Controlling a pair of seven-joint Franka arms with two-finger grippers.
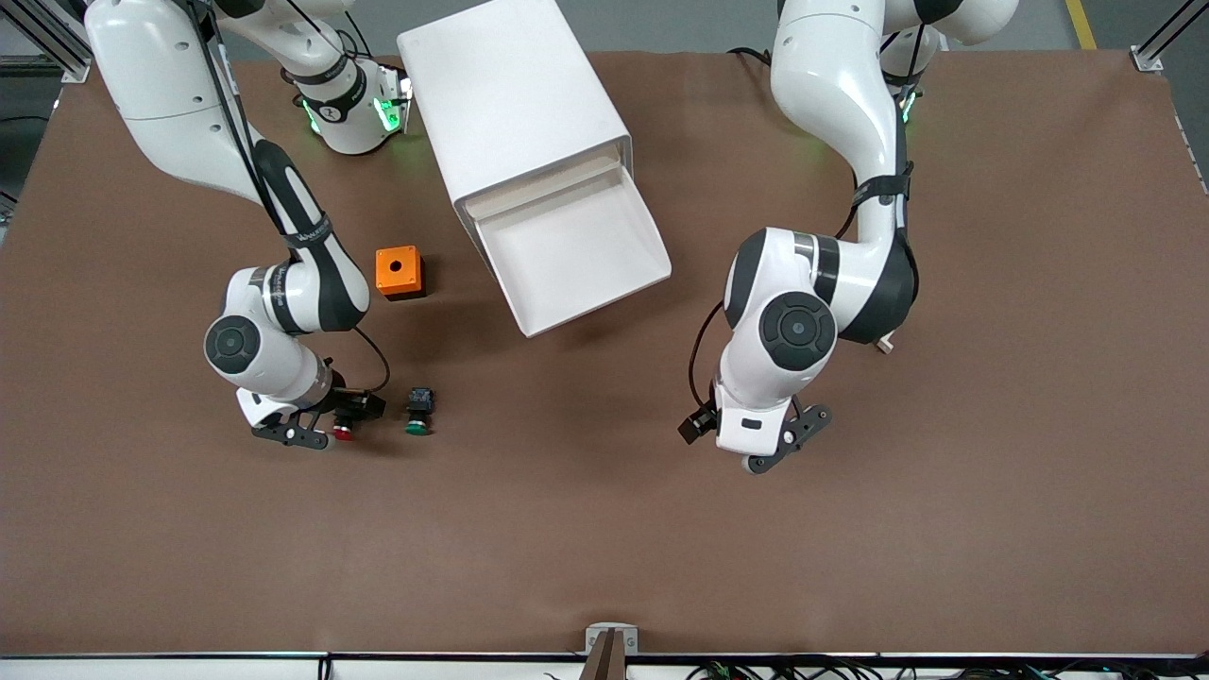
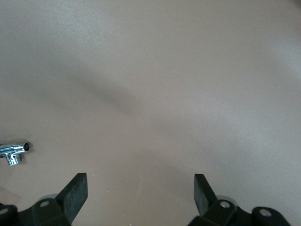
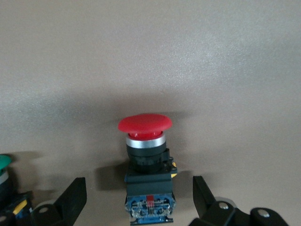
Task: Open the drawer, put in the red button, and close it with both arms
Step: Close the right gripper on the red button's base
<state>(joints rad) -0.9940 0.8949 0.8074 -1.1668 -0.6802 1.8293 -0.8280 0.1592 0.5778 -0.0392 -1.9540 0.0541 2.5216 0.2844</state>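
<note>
Both sets of jaws are spread wide and neither has hold of anything. Right gripper (image 1: 332, 423) is down low at the table, with the red button (image 3: 145, 162) lying in the gap between its fingers (image 3: 73, 195), not touching either one as far as the right wrist view shows. That button lies on its side, red cap pointing away from the wrist, black and blue block toward it. In the front view you only catch a bit of red cap (image 1: 343, 433) poking out under the gripper.

Left gripper (image 1: 784, 444) hangs over bare table toward the left arm's end, fingers (image 2: 75, 194) apart with nothing between them, just waiting there. Its wrist view shows brown mat and a small chrome tee fitting (image 2: 14, 151) off at the edge.

Just beside the red button, toward the middle of the table, is the green button (image 1: 418, 412), also on its side.

Farther from the front camera than both sits an orange box (image 1: 399, 272) with a hole in its top.

Drawer (image 1: 571, 247) is pulled well out of the white cabinet (image 1: 510, 94), looks empty inside, and sits well apart from the red button. The cabinet stands between the two arm bases, angled a bit.
</note>
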